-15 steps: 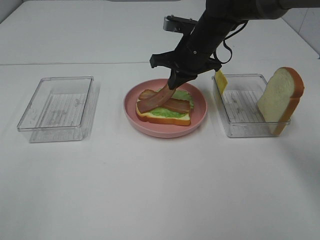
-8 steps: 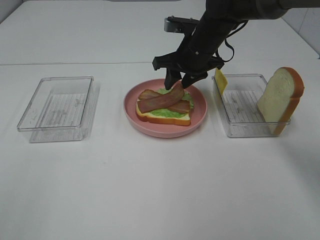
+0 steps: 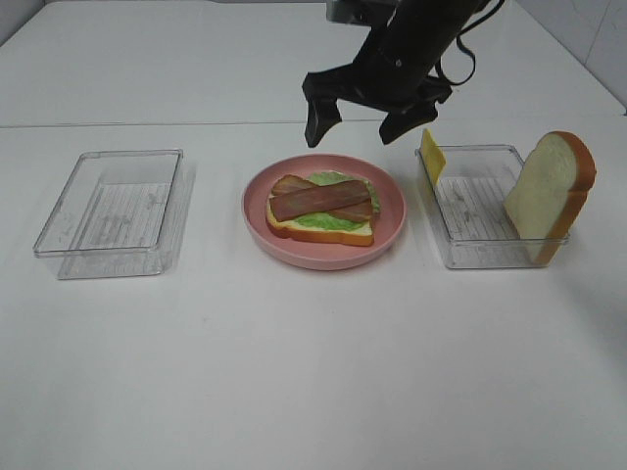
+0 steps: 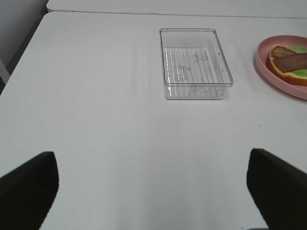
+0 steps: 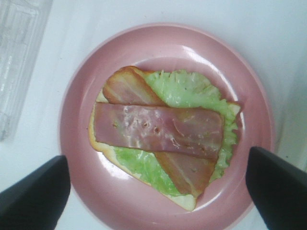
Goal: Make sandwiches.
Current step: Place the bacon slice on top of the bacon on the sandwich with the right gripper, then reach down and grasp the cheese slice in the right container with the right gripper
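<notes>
Right fingers (image 3: 318,108) higher now — wide apart, empty

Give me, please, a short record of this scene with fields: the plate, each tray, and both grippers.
plate: bottom slice, lettuce, two crossed bacon strips on top
right tray: cheese upright at one end, spare slice upright at the other
left tray: nothing inside
right gripper: open, above the plate, holding nothing
left gripper: open, holding nothing
</notes>
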